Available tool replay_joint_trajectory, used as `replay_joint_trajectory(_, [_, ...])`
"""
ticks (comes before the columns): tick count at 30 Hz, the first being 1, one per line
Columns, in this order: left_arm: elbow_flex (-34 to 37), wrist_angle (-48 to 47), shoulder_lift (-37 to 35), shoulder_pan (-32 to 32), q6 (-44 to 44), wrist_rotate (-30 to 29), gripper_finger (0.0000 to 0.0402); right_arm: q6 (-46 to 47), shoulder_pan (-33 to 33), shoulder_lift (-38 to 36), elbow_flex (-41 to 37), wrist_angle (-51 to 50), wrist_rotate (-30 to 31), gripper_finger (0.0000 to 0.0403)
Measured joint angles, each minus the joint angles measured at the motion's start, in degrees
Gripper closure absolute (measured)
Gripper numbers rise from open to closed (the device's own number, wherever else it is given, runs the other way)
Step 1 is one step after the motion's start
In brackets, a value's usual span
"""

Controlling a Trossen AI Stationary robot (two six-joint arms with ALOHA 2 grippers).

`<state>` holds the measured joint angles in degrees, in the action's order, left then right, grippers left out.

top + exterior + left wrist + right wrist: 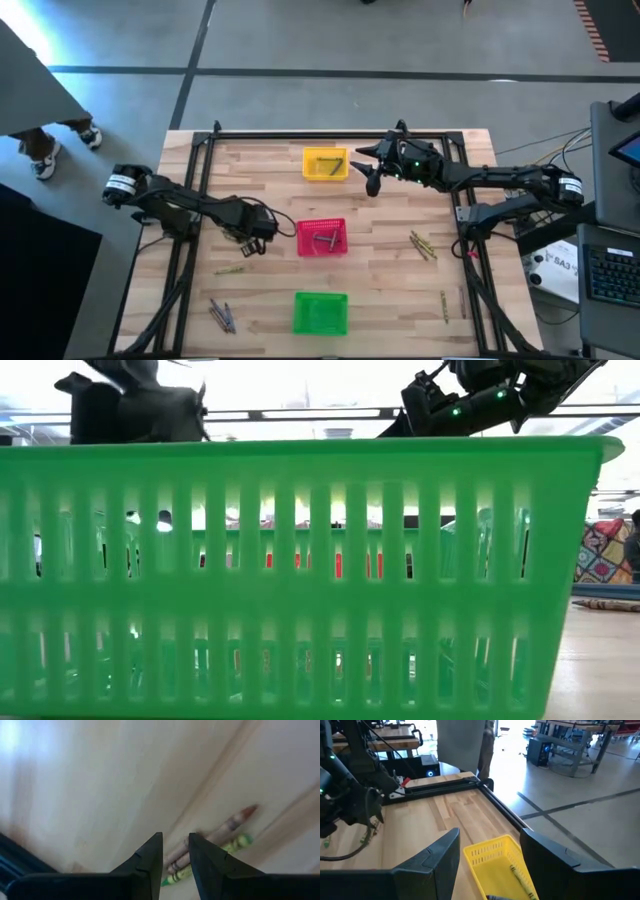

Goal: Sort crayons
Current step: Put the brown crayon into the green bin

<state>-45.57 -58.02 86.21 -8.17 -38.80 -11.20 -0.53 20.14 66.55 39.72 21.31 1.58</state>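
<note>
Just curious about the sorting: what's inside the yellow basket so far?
The yellow basket holds at least one yellow-green crayon, seen in both the high and right wrist views. The open right gripper hovers beside it and hides part of the basket floor.

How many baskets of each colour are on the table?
yellow basket: 1
red basket: 1
green basket: 1
Total: 3 baskets
</note>
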Motion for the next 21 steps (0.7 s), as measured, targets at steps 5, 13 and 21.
replay_joint_trajectory(5, [3.36,0.09,0.00,0.20,-2.00,1.41,0.0325,-0.09,0.00,-0.07,0.00,0.05,0.00,0.0205])
replay_joint_trajectory(13, [4.36,1.16,-0.04,0.18,-2.19,3.23,0.0325,0.00,0.00,-0.08,0.00,0.07,-0.02,0.0205])
replay_joint_trajectory(21, [5.67,8.17,-0.10,0.19,-0.93,2.91,0.0325,-0.03,0.00,-0.08,0.00,0.07,-0.02,0.0205])
